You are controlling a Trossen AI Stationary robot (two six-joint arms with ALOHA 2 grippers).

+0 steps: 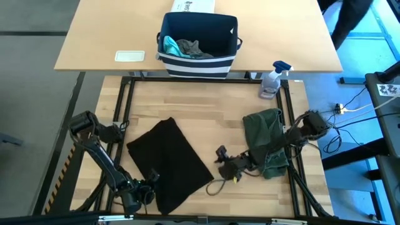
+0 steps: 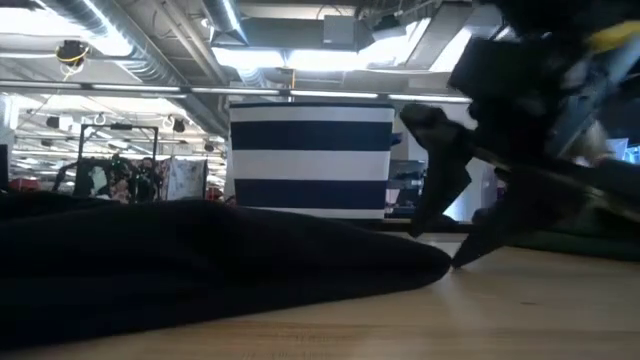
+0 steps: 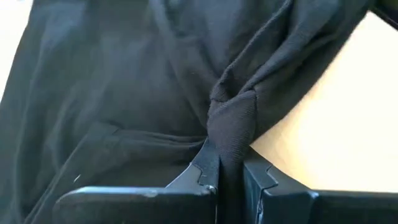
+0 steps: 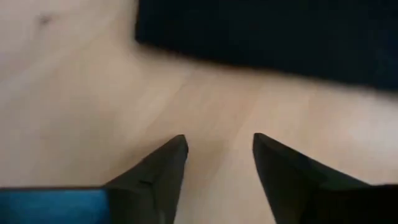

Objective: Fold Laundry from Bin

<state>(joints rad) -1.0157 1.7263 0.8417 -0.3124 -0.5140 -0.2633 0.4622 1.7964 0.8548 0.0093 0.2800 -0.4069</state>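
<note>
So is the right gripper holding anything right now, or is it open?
Open and empty. The right gripper has its fingers apart over bare wood, with nothing between them; the black T-shirt lies just ahead of it.

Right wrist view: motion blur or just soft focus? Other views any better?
Right wrist view: black T-shirt edge smeared, right pincer tips soft. Low view: right arm a blurred dark mass, ceiling lights glare. Left wrist view: sharp on the pinched cloth fold.

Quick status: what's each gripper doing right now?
Left gripper: closed on a bunched edge of the black shirt.
Right gripper: open, holding nothing, over bare table beside the shirt.
</note>
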